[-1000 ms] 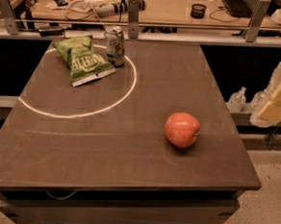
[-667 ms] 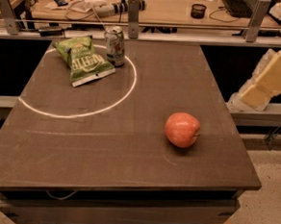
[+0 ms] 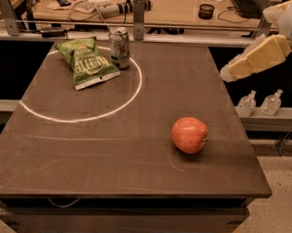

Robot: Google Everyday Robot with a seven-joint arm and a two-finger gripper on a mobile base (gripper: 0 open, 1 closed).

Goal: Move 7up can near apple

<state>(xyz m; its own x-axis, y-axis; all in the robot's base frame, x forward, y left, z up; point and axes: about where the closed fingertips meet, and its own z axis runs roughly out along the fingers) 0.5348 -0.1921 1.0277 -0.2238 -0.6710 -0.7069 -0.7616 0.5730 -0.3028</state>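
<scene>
Over the counter's [image 3: 133, 157] right edge hovers the tool [image 3: 229, 73], wide open; the upright can [image 3: 119, 47] stands well apart to its left.

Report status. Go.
End effector raised at the table right edge, holding nothing. Can upright far left, beside chip bag. Apple near right. Nothing between can and apple.
</scene>
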